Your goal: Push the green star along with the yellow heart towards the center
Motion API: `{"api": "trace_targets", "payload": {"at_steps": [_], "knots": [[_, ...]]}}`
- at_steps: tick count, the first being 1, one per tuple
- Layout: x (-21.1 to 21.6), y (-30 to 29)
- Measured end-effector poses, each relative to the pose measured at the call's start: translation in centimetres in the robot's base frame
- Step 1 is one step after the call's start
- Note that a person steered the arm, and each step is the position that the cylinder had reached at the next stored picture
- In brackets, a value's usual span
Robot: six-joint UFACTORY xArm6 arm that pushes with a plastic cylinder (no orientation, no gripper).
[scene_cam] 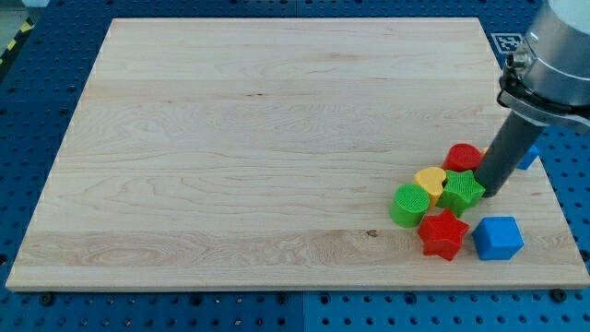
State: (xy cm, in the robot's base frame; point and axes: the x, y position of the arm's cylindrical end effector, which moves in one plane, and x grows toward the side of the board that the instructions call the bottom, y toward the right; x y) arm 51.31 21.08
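The arm enters from the view's upper right, its dark rod slanting down and toward the view's left. My tip (483,193) rests on the wooden board (230,138); being a bare rod, it grips nothing. It touches the right edge of the green star (461,191). Just beyond the star, left of the tip, sits the yellow heart (430,179), touching it. Farther left is a green cylinder (407,205). A red cylinder (463,157) sits just above-left of the tip, partly hidden. Below-left lies a red star (443,233); below, a blue cube (498,238). Another blue block (529,155) peeks out right of the rod.
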Motion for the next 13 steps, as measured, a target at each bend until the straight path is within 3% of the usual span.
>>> {"api": "trace_targets", "payload": {"at_steps": [3, 6, 9, 11, 13], "knots": [[2.6, 2.5], [3.6, -0.1], [1.5, -5.3], [1.6, -0.5], [-1.1, -2.2]]}}
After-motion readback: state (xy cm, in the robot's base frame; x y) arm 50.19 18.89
